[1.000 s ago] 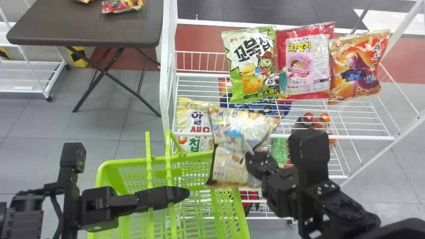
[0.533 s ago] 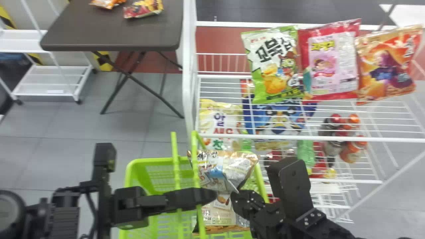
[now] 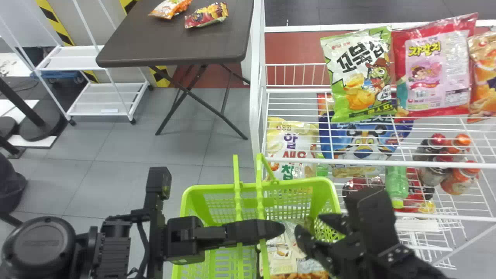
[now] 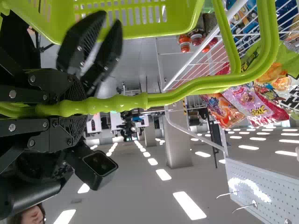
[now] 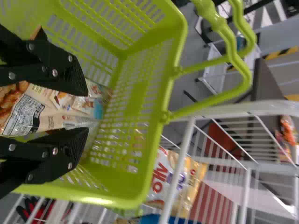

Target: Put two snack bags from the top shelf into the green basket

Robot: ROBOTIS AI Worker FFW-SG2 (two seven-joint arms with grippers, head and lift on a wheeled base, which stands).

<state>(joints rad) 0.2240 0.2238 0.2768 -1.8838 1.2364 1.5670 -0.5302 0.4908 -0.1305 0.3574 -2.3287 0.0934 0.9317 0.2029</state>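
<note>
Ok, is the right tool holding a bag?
No, the right tool is open, with snacks lying in the basket beyond it.

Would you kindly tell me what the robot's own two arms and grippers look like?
The left arm and right arm are black, with boxy, bolted segments. The left one also shows a round black cap and a thin dark cable. The left gripper and right gripper are black too, tapering, with round silver screw heads.
</note>
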